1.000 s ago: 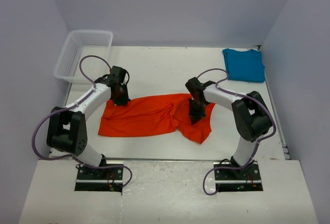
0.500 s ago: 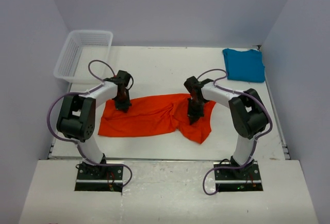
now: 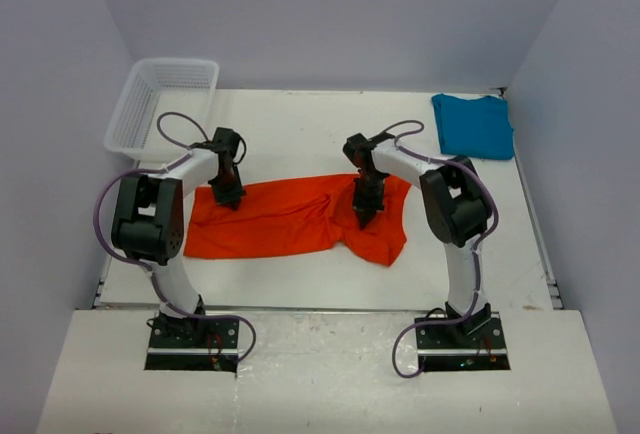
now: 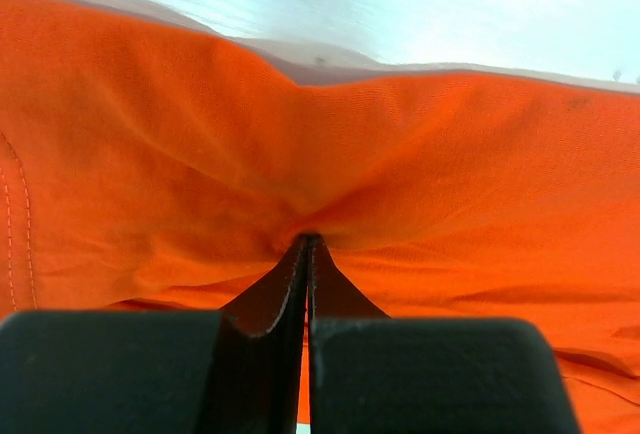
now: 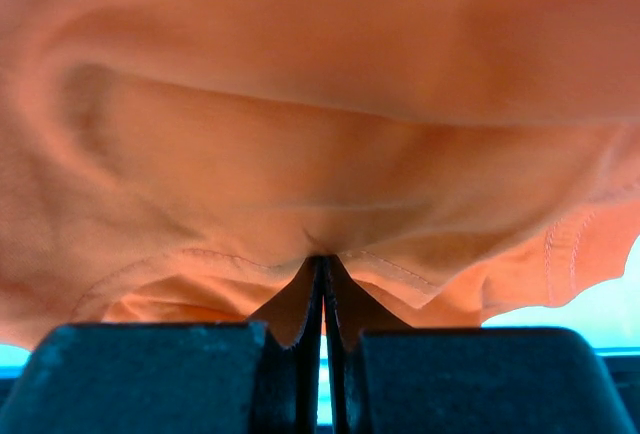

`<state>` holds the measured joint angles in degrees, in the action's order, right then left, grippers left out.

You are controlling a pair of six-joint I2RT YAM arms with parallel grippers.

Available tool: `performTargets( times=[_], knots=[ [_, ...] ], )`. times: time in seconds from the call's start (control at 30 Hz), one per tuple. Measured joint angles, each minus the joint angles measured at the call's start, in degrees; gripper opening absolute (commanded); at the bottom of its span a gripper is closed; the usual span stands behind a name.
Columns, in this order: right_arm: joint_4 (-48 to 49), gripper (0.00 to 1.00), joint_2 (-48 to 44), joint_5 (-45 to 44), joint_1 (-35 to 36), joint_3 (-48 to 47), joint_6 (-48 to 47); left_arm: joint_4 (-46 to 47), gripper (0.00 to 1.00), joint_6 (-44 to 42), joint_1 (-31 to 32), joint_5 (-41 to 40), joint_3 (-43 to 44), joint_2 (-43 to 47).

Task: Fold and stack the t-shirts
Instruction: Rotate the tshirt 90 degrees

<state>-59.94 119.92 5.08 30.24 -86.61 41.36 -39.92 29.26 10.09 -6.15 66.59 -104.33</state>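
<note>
The orange-red t-shirt (image 4: 450, 154) covers most of both my wrist views, some of its edges showing. The left gripper (image 4: 307, 246) and right gripper (image 5: 322, 262) each pinch its soft, wrinkled cloth; the teal-blue t-shirt (image 3: 473, 126) lies at two o'clock.

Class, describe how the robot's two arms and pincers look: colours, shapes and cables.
The left arm and right arm match: white tubular links between chunky black joints, with a purple cable looping along each. The left pincer and right pincer are black, with blocky bodies carrying two flat fingers that taper to thin tips.
</note>
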Motion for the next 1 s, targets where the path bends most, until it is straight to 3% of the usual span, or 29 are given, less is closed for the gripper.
performTargets(
  times=[0.33, 0.67, 0.83, 1.0],
  knots=[
    [-9.2, 0.00, 6.9, -2.1, -6.6, -15.7, -0.1, 0.7, 0.00, 0.2, -1.6, 0.6, -0.5, 0.2],
    [-13.6, 0.00, 17.5, 3.7, -9.6, -33.8, -4.7, 0.8, 0.00, 0.1, -1.7, 1.3, -0.6, 0.3],
    [-8.3, 0.00, 16.5, 5.1, -8.8, -27.0, -8.3, 1.4, 0.00, -0.4, -1.7, 1.4, -1.1, 0.8],
    [3.9, 0.00, 3.7, 2.3, -7.8, -12.4, -13.2, 2.5, 0.00, -0.9, -1.7, 1.6, -2.1, 1.6]
  ],
)
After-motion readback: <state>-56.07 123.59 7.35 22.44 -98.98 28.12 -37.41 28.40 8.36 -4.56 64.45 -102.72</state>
